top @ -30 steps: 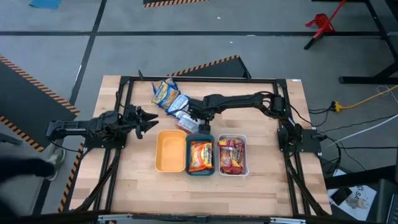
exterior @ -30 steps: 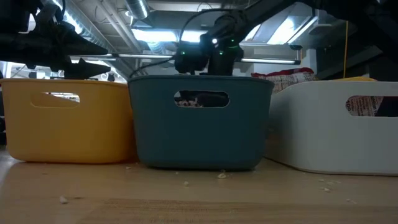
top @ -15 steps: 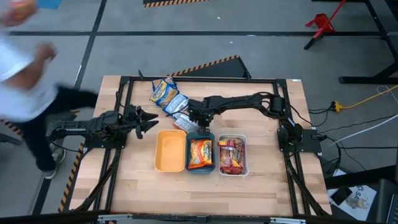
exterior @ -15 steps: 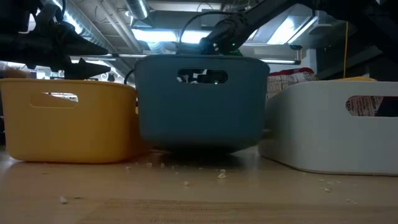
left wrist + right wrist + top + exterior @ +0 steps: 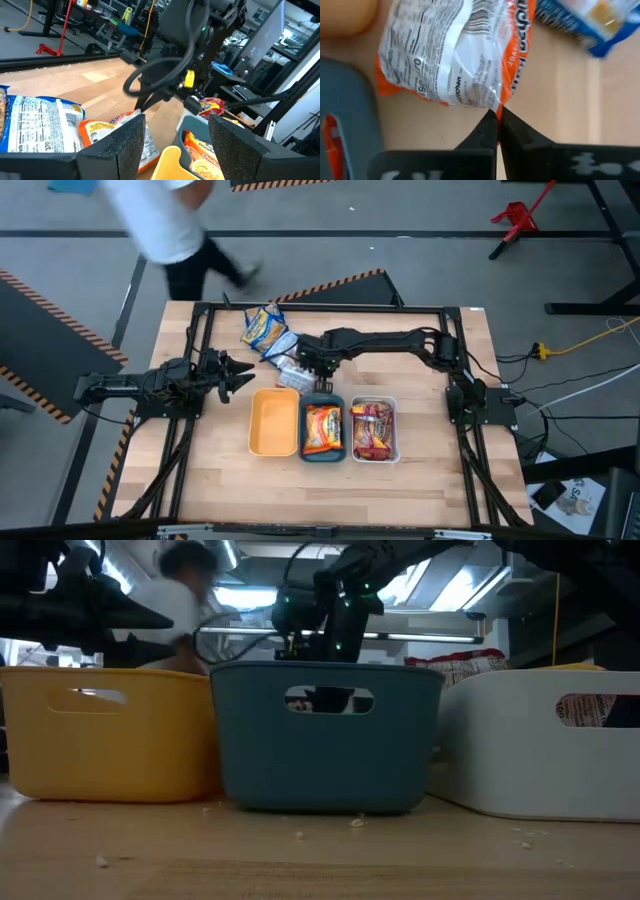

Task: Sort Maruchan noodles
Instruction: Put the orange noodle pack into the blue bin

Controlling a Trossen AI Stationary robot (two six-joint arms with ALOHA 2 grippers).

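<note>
An orange Maruchan noodles packet (image 5: 450, 55) lies with its white printed back up, just beyond the teal tray (image 5: 322, 428). My right gripper (image 5: 497, 122) is shut on it, also seen in the high view (image 5: 305, 368). Two more packets, one yellow (image 5: 265, 328) and one blue-white (image 5: 284, 345), lie on the table farther back. One orange packet lies in the teal tray and a red-brown one in the white tray (image 5: 374, 430). The yellow tray (image 5: 274, 423) holds nothing. My left gripper (image 5: 172, 135) waits open at the table's left. My right gripper pinches the orange packet's crimped edge (image 5: 492, 106) between its two fingertips, only at their free ends. The fingers come steeply from above. That edge is raised at the fingers; the rest of the packet looks to lie on the table.
The three trays stand side by side at the table's middle, right next to the held packet. A black frame (image 5: 200, 310) rims the table. A person (image 5: 170, 230) walks past beyond the far left corner.
My right gripper has risen a little by the teal tray's far side. In the low view the teal tray tipped up half a second ago and sits flat again. A person has crossed behind the table's far left.
</note>
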